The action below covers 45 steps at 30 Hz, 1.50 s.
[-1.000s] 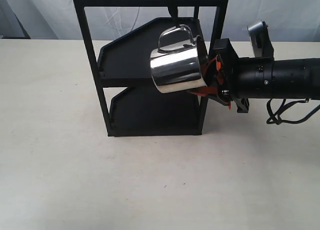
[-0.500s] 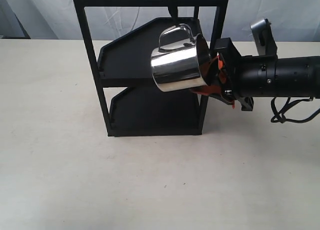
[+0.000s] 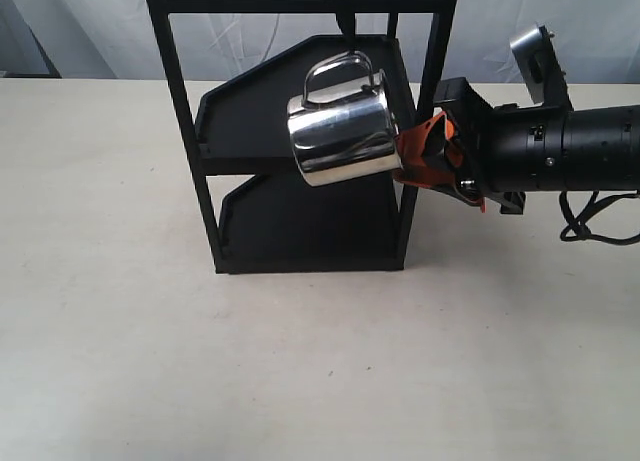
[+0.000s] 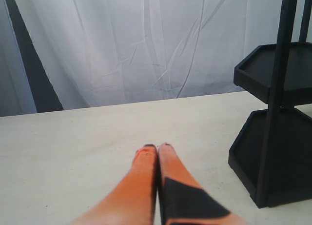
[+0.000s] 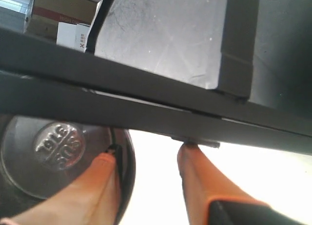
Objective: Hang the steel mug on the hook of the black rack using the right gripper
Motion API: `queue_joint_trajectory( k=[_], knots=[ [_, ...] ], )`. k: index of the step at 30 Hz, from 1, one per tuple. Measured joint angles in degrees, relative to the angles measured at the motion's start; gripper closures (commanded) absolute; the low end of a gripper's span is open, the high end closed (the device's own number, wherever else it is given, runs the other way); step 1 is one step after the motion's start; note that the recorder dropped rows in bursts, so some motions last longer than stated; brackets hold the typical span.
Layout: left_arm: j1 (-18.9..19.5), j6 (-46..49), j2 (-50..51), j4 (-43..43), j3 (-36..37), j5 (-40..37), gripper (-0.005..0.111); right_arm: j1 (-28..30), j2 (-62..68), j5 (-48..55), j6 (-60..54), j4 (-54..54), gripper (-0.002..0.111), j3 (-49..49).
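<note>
Though the right gripper [image 3: 408, 161] gapes wide, clamping nothing, the steel mug [image 3: 338, 136] sits just ahead, mouth facing it, handle up beneath the hook [image 3: 343, 11]

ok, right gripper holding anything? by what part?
Nothing gripped. The right gripper has its jaws open astride the steel mug at its edge; whether the hook carries it cannot be told.

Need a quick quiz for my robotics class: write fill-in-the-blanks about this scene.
1. The steel mug has its handle pointing ___.
2. The black rack has ___ shelves.
3. The left gripper is ___.
4. The right gripper is ___.
Answers: up, two, shut, open.
</note>
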State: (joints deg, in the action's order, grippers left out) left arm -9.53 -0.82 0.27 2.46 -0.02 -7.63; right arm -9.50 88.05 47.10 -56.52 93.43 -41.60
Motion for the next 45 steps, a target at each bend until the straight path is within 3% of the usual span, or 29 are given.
queue_joint_trajectory(
  k=[32,45],
  knots=[
    [0.00,0.00,0.00,0.00,0.00,0.00,0.105,1.87,-3.29,1.98,0.00,-0.55,0.069,0.00],
    [0.00,0.00,0.00,0.00,0.00,0.00,0.105,1.87,-8.77,-3.28,2.56,-5.02,0.069,0.00]
  ],
)
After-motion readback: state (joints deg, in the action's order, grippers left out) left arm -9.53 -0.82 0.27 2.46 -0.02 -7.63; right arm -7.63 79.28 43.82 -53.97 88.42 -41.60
